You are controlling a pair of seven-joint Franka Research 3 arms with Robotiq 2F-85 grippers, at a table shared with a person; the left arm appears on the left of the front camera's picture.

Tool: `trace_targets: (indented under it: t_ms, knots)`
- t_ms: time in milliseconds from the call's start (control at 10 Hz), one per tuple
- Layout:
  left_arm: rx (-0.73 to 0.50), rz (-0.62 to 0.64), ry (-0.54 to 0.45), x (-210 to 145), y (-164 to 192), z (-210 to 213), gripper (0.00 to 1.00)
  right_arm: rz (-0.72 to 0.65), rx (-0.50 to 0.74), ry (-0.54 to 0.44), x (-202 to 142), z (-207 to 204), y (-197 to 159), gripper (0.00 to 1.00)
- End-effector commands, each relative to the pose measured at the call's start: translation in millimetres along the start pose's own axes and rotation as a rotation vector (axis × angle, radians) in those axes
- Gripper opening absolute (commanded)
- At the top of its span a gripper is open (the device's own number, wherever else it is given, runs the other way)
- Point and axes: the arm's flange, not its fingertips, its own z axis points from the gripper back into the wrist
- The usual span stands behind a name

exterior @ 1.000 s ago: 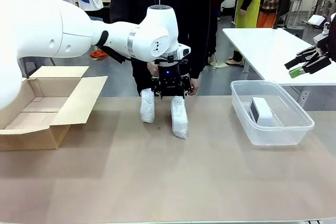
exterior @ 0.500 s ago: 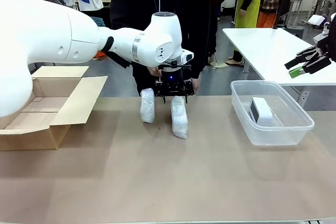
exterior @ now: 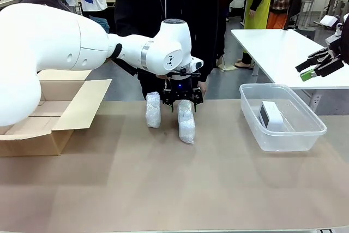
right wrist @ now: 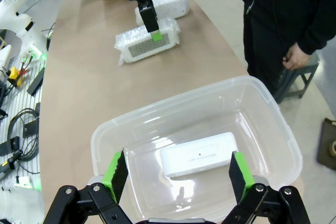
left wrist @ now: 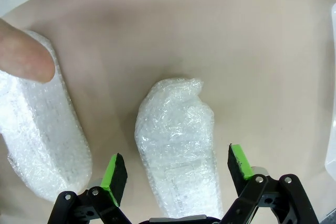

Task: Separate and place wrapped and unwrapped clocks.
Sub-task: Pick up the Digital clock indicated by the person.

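**A:** Target?
**B:** It's the wrapped clock, an oblong bundle in bubbly wrap. It lies on the table just right of centre in the front view, long axis toward the camera. The second wrapped clock is just beside it on its left, apart.

**A:** Fingers?
**B:** On the left gripper they're spread wide, green pads either side of the bundle's upper end, no contact visible. One pad sits in the gap between the two bundles. On the right gripper they're spread too, holding nothing, above the clear bin at frame right.

**A:** Bare one?
**B:** The unwrapped clock lies in that bin.

**A:** Handling?
**B:** Probably light, a stiff core under soft, squashy wrap. The film looks slick and may shift in a pinch. Take it across the short width, nearer the middle than the bunched end, or it could tip.

**A:** Else?
**B:** A person's fingertip rests on the other bundle, upper left of the left wrist frame. The open cardboard box at far left is likely for the wrapped ones.
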Motion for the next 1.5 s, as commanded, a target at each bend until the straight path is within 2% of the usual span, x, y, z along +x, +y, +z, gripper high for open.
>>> trace_targets:
  t_ms: [0, 300, 400, 500, 600, 700, 800, 900, 1000, 1100, 1200, 1300, 1400]
  knots:
    - [-0.008, 0.001, 0.017, 14.3, -8.2, -3.4, 1.0, -0.007, -0.01, 0.005, 0.6, -1.6, 1.2, 1.0]
    - [-0.002, 0.01, 0.04, 17.7, -5.9, -15.6, 1.0, -0.007, -0.01, 0.005, 0.6, -1.6, 1.2, 1.0]
    - [0.011, -0.019, 0.016, 16.6, -4.9, -16.2, 1.0, -0.007, -0.01, 0.005, 0.6, -1.6, 1.2, 1.0]
    - [0.023, -0.035, 0.002, 15.8, -4.8, -14.8, 0.8, -0.007, -0.01, 0.005, 0.6, -1.6, 1.2, 1.0]
    - [0.032, -0.042, 0.022, 16.2, -3.9, -14.7, 0.8, -0.007, -0.01, 0.005, 0.6, -1.6, 1.2, 1.0]
    - [0.032, -0.039, 0.022, 16.1, -4.2, -14.8, 0.6, -0.007, -0.01, 0.005, 0.6, -1.6, 1.2, 1.0]
    - [0.032, -0.042, 0.023, 15.9, -3.5, -14.2, 0.75, -0.007, -0.01, 0.005, 0.6, -1.6, 1.2, 1.0]
    - [0.038, -0.039, 0.025, 16.2, -3.0, -13.3, 0.4, -0.007, -0.01, 0.005, 0.6, -1.6, 1.2, 1.0]
    - [0.038, -0.039, 0.026, 16.3, -2.1, -12.9, 0.56, -0.007, -0.01, 0.005, 0.6, -1.6, 1.2, 1.0]
    - [0.039, -0.039, 0.029, 16.4, -2.0, -12.8, 0.21, -0.007, -0.01, 0.005, 0.6, -1.6, 1.2, 1.0]
    - [0.044, -0.038, 0.032, 16.6, -1.8, -12.3, 0.36, -0.007, -0.01, 0.005, 0.6, -1.6, 1.2, 1.0]
    - [0.043, -0.04, 0.032, 16.8, -1.5, -11.7, 0.01, -0.007, -0.01, 0.005, 0.6, -1.6, 1.2, 1.0]
    - [0.044, -0.044, 0.033, 17.1, -1.3, -11.4, 0.16, -0.007, -0.01, 0.005, 0.6, -1.6, 1.2, 1.0]
